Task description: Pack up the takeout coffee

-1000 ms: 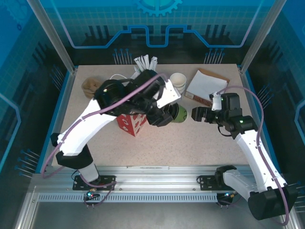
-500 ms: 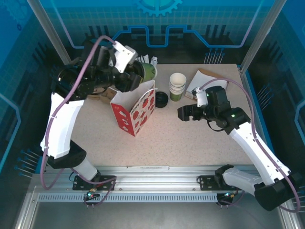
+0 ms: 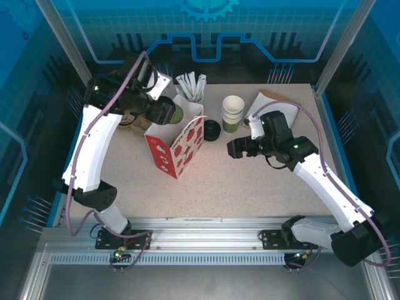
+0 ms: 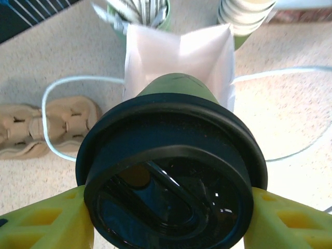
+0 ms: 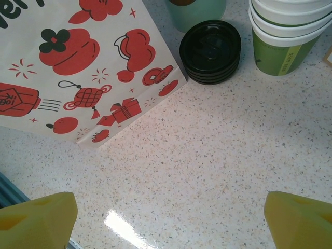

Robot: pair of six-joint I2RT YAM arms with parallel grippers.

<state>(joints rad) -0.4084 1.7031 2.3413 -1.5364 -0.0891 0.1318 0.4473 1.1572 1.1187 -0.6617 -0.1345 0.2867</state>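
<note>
Top external view gives us the layout: the left claw pinches the cup, tipped on its side, at the open top of the bag, which stands on the table. Left wrist view adds what that one hides. The black lid faces the lens with yellow fingers pressed against both flanks, and the green body points base-first at the bag's white mouth (whether it is past the rim, we cannot tell). Right wrist view shows the right claw spread wide over bare table, nothing between its tips. It also shows the bag's red prints, a lid pile just beside the bag, and the stack of cups next to that.
</note>
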